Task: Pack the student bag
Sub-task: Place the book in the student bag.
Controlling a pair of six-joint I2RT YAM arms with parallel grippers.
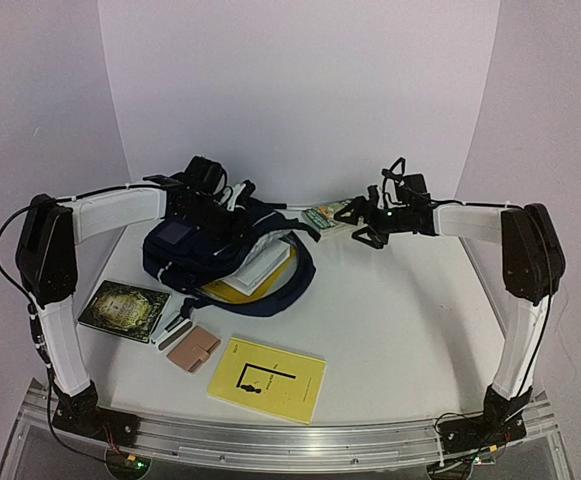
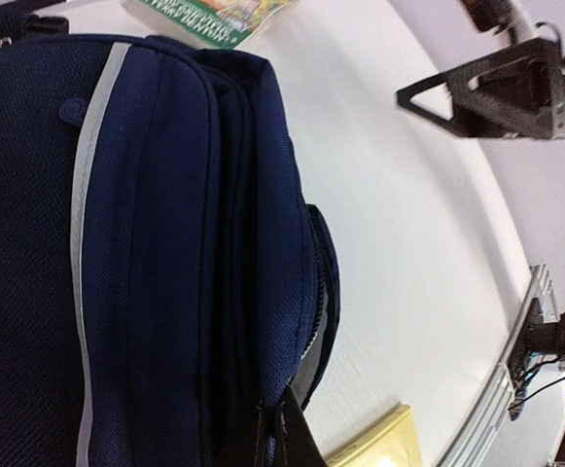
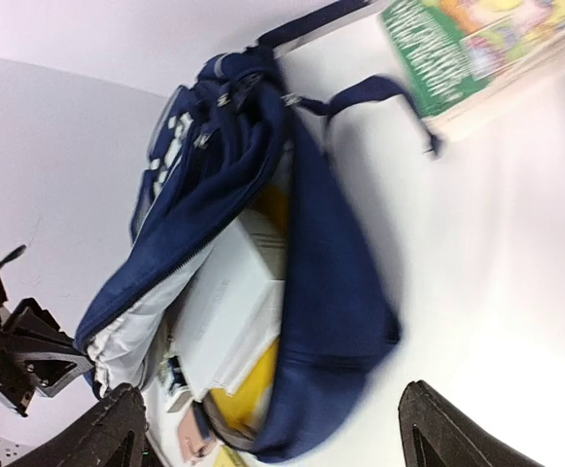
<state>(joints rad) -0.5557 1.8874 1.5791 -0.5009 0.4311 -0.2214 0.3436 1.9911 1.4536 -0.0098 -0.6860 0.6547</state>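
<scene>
Layout on my desk (image 1: 390, 320)

Student bag (image 1: 195, 255) lies left of centre, open, with books (image 1: 260, 265) inside. One book (image 1: 328, 215) lies just right of it, behind. In front lie several items, among them: book (image 1: 125, 310) left, wallet (image 1: 193, 350) middle, booklet (image 1: 267, 378) right.

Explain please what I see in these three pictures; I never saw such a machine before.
Two robot arms stand on a white table. One picture looks down from above; the other two come from a camera on each wrist. The left gripper is shut, at the top of the navy student bag, apparently gripping its fabric. The bag is open, with a white book and something yellow inside. The right gripper is open and holds nothing, beside a green book. Near the front lie a yellow book, a dark patterned book and a small tan case.
</scene>
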